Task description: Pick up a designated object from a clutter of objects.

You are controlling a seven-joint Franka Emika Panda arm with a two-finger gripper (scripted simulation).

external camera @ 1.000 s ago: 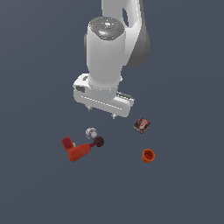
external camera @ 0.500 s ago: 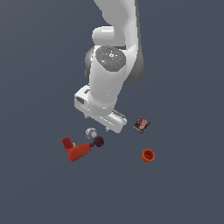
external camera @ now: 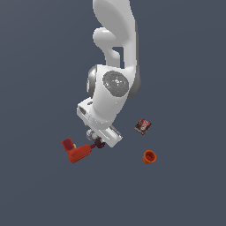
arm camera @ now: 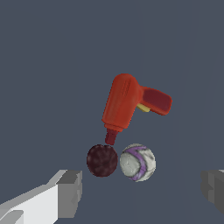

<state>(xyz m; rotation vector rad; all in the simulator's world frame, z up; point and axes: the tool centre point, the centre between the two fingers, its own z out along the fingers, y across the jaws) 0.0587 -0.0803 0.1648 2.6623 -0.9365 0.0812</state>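
The red L-shaped drill-like item (external camera: 78,152) lies on the floor at the exterior view's left. In the wrist view (arm camera: 124,104) its darker red block end (arm camera: 156,100) and a tiny yellow spot (arm camera: 143,107) show. The dark maroon ball (arm camera: 102,160) and the whitish-purple ball (arm camera: 138,162) lie side by side at the drill's tip. My gripper (arm camera: 142,190) is open and empty, above the two balls, with one grey finger (arm camera: 70,192) on either side of them. In the exterior view the hand (external camera: 99,127) covers only a little of the whitish-purple ball and part of the maroon ball (external camera: 98,144).
A brown-red flat box (external camera: 142,126) lies at the exterior view's right of the hand. A small orange cup (external camera: 149,156) stands below it in the picture. The dark grey floor (external camera: 185,190) spreads all around.
The arm has swung down and toward the exterior view's left. The hand now hangs low over the two balls, close to the drill. The objects have not moved.
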